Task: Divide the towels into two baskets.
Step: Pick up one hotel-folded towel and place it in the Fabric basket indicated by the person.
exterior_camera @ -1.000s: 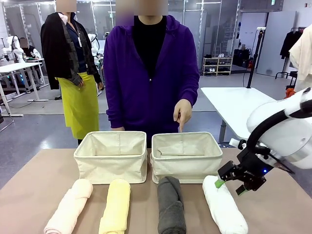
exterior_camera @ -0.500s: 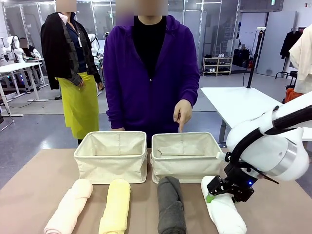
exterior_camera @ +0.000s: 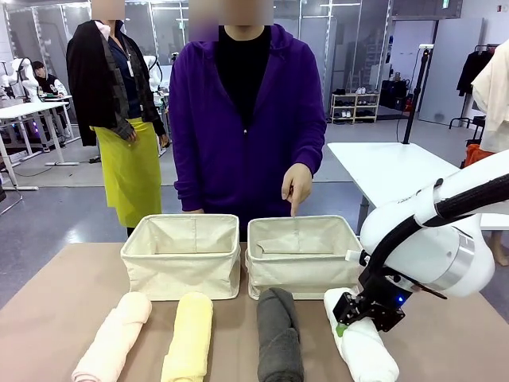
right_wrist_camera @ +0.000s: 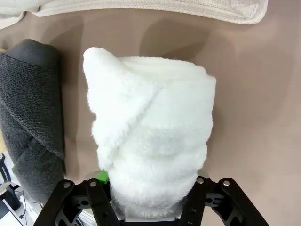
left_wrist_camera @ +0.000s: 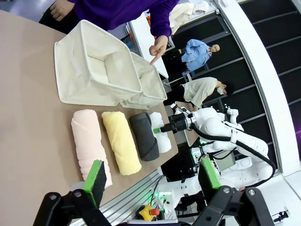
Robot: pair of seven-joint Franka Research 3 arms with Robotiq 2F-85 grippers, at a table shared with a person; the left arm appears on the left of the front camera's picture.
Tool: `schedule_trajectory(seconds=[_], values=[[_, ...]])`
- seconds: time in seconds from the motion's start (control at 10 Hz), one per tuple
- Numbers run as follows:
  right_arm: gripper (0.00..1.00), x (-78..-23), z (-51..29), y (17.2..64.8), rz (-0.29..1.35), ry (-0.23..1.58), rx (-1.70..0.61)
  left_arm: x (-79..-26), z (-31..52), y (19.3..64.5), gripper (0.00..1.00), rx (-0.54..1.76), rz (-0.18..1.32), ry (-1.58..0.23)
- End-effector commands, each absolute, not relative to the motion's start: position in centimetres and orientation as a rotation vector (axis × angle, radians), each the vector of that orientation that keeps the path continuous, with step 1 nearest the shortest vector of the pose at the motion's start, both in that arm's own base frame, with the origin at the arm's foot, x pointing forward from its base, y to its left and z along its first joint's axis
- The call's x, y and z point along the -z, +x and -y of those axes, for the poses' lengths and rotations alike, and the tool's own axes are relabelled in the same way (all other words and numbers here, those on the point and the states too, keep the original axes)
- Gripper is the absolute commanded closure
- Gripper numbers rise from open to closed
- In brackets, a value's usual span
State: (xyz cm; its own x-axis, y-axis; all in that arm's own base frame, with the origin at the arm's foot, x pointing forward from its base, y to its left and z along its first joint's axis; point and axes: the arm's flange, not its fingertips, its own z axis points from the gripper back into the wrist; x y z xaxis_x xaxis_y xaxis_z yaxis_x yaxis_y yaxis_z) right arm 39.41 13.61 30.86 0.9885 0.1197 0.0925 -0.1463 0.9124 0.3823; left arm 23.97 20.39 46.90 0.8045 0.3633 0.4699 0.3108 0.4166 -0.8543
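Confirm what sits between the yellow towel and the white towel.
The dark grey towel lies between the yellow towel and the white towel, seen in the front view.

Just beyond the right gripper (exterior_camera: 350, 328), tan tabletop (exterior_camera: 48, 302); farther behind it, a white table (exterior_camera: 382, 171) on grey floor (exterior_camera: 48, 215). Well behind, glass partition walls (exterior_camera: 318, 48) and a low shelf rack (exterior_camera: 354, 107); far to its left, white desks (exterior_camera: 24, 111) under even indoor light.
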Motion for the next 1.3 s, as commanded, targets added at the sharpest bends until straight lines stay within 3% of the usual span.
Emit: schedule_trajectory(seconds=[0.0,0.1,0.2,0.6,0.8,1.0,1.2], values=[[0.46,-31.0,-12.6,35.0,0.065,0.354,-0.122,-47.0,-20.6,23.8,0.00,-0.016,0.694,-1.178],[0.80,-31.6,-12.3,34.9,0.050,0.343,-0.138,-47.0,-20.6,23.8,0.00,-0.016,0.694,-1.178],[0.64,-32.7,-12.1,34.5,0.034,0.338,-0.176,-47.0,-20.6,23.8,0.00,-0.016,0.694,-1.178],[0.64,-44.8,-14.0,33.7,0.096,0.160,-0.625,-47.0,-20.6,23.8,0.00,-0.016,0.694,-1.178],[0.64,-47.2,-15.5,34.2,0.016,0.066,-0.877,-47.0,-20.6,23.8,0.00,-0.016,0.694,-1.178],[0.64,-47.3,-16.3,34.0,0.073,0.120,-0.892,-47.0,-20.6,23.8,0.00,-0.016,0.694,-1.178],[0.64,-48.3,-16.0,32.7,0.022,0.072,-0.842,-47.0,-20.6,23.8,0.00,-0.016,0.694,-1.178]])
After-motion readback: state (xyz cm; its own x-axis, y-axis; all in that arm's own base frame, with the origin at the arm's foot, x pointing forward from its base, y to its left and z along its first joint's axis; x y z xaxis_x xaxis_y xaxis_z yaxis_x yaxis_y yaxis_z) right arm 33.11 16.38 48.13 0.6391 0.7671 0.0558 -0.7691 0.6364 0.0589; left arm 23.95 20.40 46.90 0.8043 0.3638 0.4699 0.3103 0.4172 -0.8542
